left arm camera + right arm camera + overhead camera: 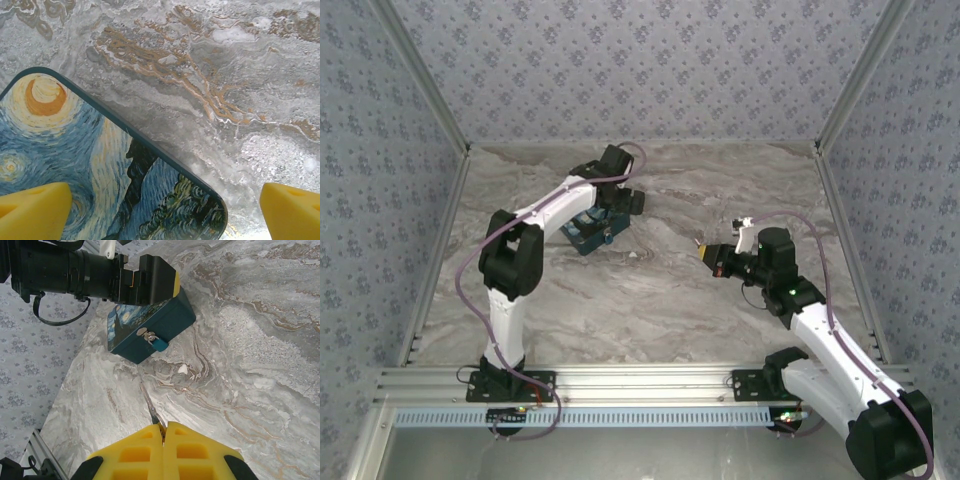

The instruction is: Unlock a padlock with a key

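The tiny teal padlock (159,343) hangs from a silvery hasp on the front wall of the starry-night box (150,327). My right gripper (163,426) is shut on the key (149,402). The key's thin dark shaft points toward the box and stops well short of the padlock, above the marble. From above, the right gripper (705,250) hovers to the right of the box (582,236). My left gripper (620,207) hangs over the box with its yellow fingertips (32,210) spread wide. The printed lid (75,165) lies between and below them, untouched.
The marble tabletop (650,290) stretches between the box and the right arm. Patterned walls close the back and both sides. An aluminium rail (640,385) runs along the near edge by the arm bases.
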Controlling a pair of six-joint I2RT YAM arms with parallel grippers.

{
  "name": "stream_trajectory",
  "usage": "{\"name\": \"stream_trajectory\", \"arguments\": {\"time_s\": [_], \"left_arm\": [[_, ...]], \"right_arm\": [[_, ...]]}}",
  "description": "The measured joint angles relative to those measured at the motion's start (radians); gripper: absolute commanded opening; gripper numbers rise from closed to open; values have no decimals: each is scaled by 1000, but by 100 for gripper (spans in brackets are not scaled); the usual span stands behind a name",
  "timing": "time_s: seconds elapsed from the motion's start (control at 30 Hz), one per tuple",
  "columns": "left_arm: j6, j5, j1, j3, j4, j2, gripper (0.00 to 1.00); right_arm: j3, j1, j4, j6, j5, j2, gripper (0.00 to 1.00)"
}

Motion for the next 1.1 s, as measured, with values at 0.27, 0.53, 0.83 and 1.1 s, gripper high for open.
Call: {"name": "stream_trajectory", "arguments": {"time_s": [0.27, 0.53, 0.83, 1.1], "left_arm": [[4, 8, -51, -42, 50, -19, 94], [-5, 57, -129, -77, 52, -51, 94], [-32, 118, -218, -135, 50, -99, 93], [-68, 181, -275, -118, 65, -90, 92]], "right_arm": [[0, 0, 0, 0, 0, 0, 1], [0, -41, -80, -1, 26, -37, 1], [0, -230, -226, -8, 6, -116, 1], [0, -340, -305, -16, -47, -126, 1]]}}
